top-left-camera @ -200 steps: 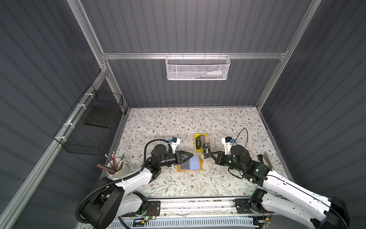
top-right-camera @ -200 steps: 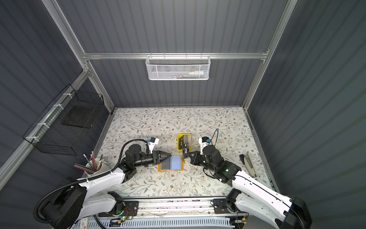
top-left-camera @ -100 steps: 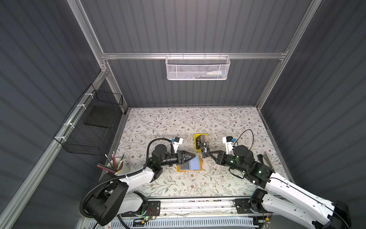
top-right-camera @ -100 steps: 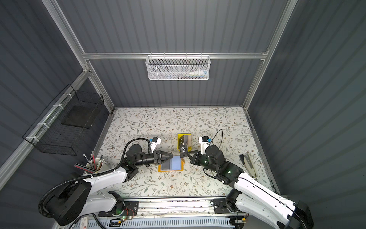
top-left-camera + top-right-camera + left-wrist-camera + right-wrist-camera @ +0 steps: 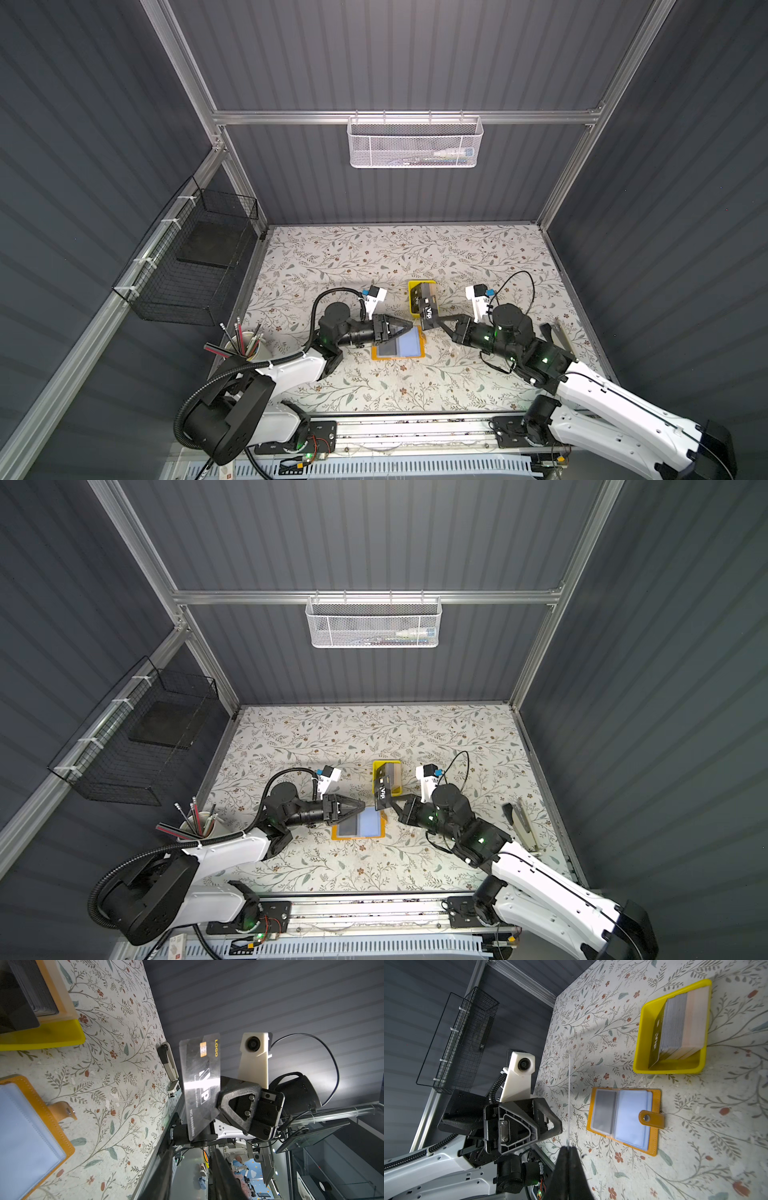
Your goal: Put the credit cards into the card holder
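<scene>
The right gripper [image 5: 437, 323] is clamped tight on one edge of a black VIP card [image 5: 429, 313], which it holds on edge in the air between the yellow tray [image 5: 411, 286] and the card holder [image 5: 409, 345], clear of both; the left gripper [image 5: 409, 324] has its jaws partly apart with nothing between them, and in both top views its tips sit over the holder's far edge; the holder lies open and flat on the floral table [image 5: 374, 257], with a grey card [image 5: 604, 1113] already in one sleeve page; the remaining cards [image 5: 681, 1024] stand stacked in the tray
</scene>
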You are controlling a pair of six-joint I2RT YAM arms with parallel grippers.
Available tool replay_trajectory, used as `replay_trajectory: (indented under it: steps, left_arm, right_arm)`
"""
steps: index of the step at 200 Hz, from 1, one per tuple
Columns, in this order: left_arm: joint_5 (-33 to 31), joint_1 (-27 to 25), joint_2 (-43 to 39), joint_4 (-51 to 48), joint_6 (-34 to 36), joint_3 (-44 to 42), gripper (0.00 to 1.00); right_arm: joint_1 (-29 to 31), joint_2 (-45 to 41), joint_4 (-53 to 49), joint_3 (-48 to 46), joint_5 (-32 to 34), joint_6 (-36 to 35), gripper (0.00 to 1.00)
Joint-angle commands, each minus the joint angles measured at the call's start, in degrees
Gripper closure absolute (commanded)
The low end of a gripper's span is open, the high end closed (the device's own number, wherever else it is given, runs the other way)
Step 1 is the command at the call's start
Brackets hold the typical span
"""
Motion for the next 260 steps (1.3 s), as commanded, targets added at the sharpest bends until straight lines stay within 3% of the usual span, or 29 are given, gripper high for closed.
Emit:
replay_trajectory:
  steps: [1,99,177,225,260]
  left_arm:
    - [1.35,-0.44,0.59,2.95,-0.81,1.87,0.66]
    - [1.06,-0.61,1.55,5.79,-2.52,1.68,0.67]
    - [0.61,-0.70,4.32,12.92,-6.17,0.55,0.71]
    - [0.03,-0.70,7.91,21.28,-10.08,-0.37,0.77]
    - [-0.49,-0.69,8.68,21.62,-10.03,-0.55,0.85]
  right_arm:
    - [0.16,-0.18,0.84,-0.26,-0.40,0.62,1.00]
    - [0.20,2.63,8.43,-1.52,-7.72,2.09,1.00]
    - [0.27,2.63,12.37,-3.95,-8.20,3.95,1.00]
    - [0.40,2.71,13.33,-4.70,-7.72,4.62,1.00]
    - [0.34,1.87,13.23,-5.70,-6.76,5.19,1.00]
